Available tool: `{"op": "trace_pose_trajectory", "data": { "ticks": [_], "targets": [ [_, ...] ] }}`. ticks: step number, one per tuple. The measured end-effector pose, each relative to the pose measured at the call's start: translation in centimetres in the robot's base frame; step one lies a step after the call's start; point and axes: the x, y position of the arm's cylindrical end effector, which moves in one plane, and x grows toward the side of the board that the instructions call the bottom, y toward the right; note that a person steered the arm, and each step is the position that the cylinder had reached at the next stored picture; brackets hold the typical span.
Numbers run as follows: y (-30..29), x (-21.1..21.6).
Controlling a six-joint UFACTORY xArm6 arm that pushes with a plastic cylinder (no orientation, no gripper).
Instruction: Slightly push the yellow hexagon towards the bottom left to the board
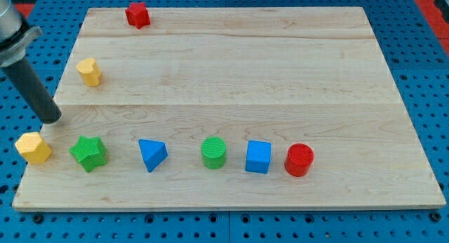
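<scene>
Camera view: my tip [50,119] sits at the view's left edge of the desk [231,67], just above and right of the yellow hexagon [33,147], which lies at the bottom-left corner beside the green star [88,153]. No fingers here, only a bare rod. I'd nudge down-left gently, since the hexagon's already near the edge.

Pale wooden board [231,67] with fine grain stripes, sitting on a blue table [421,81] dotted with dark holes. Bottom row now: yellow hexagon [33,147], green star [88,153], blue triangle [151,154], green cylinder [213,153] with a ridged top, blue cube [258,157], red cylinder [299,159]. Higher up, a yellow block [89,71] and a red star [137,15]. My tip [50,120] is dark, nearly black.
</scene>
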Motion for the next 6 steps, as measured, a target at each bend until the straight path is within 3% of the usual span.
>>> {"op": "trace_pose_trajectory", "data": {
  "ticks": [2, 4, 6],
  "targets": [
    [-2.2, 0.5],
    [-2.2, 5.5],
    [-0.2, 3.7]
  ]
}}
